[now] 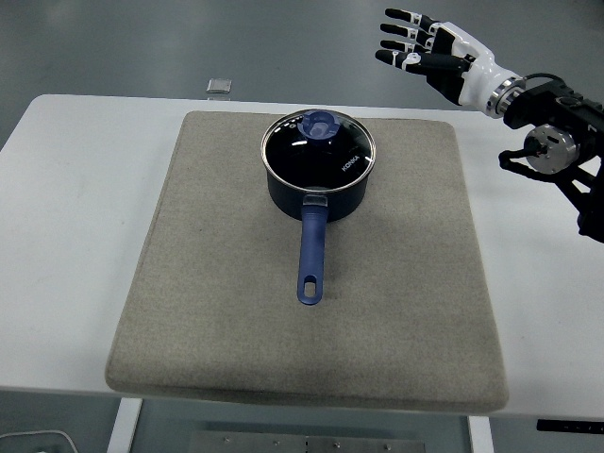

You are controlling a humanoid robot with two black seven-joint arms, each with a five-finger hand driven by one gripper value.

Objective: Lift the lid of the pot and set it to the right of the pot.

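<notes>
A dark blue pot (317,193) stands on a grey mat (226,283), its long blue handle (310,255) pointing toward the near edge. A glass lid (319,148) with a blue knob (319,124) sits on the pot. My right hand (420,52) is raised above the table's far right corner, up and to the right of the pot, well apart from the lid. Its fingers are spread and hold nothing. The left arm does not show.
The mat covers most of the white table (66,189). A small grey square object (219,86) lies at the far edge, left of the pot. The mat to the right of the pot is bare.
</notes>
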